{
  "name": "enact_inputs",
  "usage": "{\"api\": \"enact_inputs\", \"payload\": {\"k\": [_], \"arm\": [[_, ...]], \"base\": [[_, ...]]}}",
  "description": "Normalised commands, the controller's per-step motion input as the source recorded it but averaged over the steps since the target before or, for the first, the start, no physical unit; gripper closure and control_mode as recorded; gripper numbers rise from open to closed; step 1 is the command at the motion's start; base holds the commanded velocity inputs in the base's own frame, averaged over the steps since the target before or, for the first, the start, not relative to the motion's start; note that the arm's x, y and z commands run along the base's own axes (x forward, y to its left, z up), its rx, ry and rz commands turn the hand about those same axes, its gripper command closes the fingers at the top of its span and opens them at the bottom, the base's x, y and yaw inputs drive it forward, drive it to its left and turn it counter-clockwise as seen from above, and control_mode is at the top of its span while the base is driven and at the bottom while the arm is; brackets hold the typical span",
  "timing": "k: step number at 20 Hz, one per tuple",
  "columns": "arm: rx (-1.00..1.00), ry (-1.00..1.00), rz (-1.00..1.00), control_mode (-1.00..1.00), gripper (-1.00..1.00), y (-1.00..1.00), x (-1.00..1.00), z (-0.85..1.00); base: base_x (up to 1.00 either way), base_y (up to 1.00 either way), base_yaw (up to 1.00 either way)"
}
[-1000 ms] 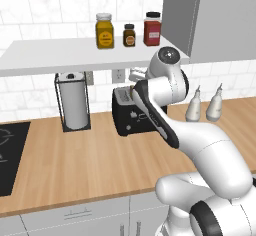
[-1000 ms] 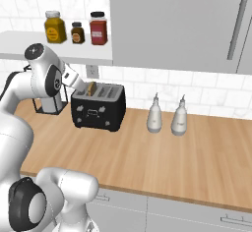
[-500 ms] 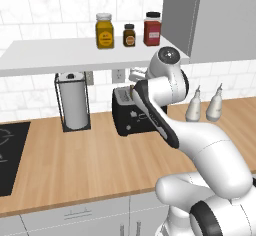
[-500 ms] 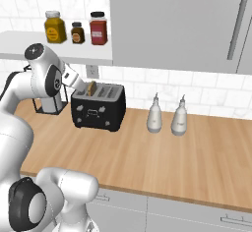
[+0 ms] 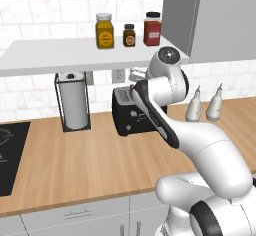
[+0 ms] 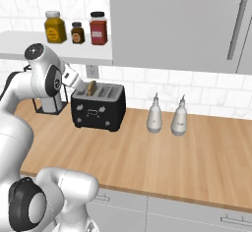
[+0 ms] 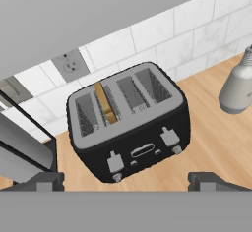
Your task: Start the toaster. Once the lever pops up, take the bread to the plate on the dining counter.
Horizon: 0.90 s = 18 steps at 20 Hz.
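Toaster (image 7: pixel 129 123) sits on the wood worktop (image 7: pixel 216 142) right under the tool (image 7: pixel 127 181), bread (image 7: pixel 106 103) upright in its second slot from the left. Tool spread wide, gripping nothing, hovering above. Bottle (image 7: pixel 237 86) off to the tool's right.

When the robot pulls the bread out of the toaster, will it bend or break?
The bread looks like a thin slice standing on edge in a slot of the toaster, so it is probably light. Its straight edges suggest it is fairly stiff, not floppy. Being thin, it might crumble if the gripper squeezes hard.
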Motion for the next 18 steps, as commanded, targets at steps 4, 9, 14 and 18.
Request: {"api": "enact_inputs", "payload": {"k": [4, 9, 14, 18], "arm": [[0.00, 0.00, 0.00, -1.00, -1.00, 0.00, 0.00, 0.00], [-0.02, 0.00, 0.00, -1.00, -1.00, 0.00, -0.04, -0.14], [-0.04, 0.00, 0.01, -1.00, -1.00, 0.00, 0.02, -0.35], [-0.03, 0.00, 0.03, -1.00, -1.00, 0.00, 0.23, -0.24]], "base": [[0.00, 0.00, 0.00], [0.00, 0.00, 0.00], [0.00, 0.00, 0.00], [0.00, 0.00, 0.00]]}}
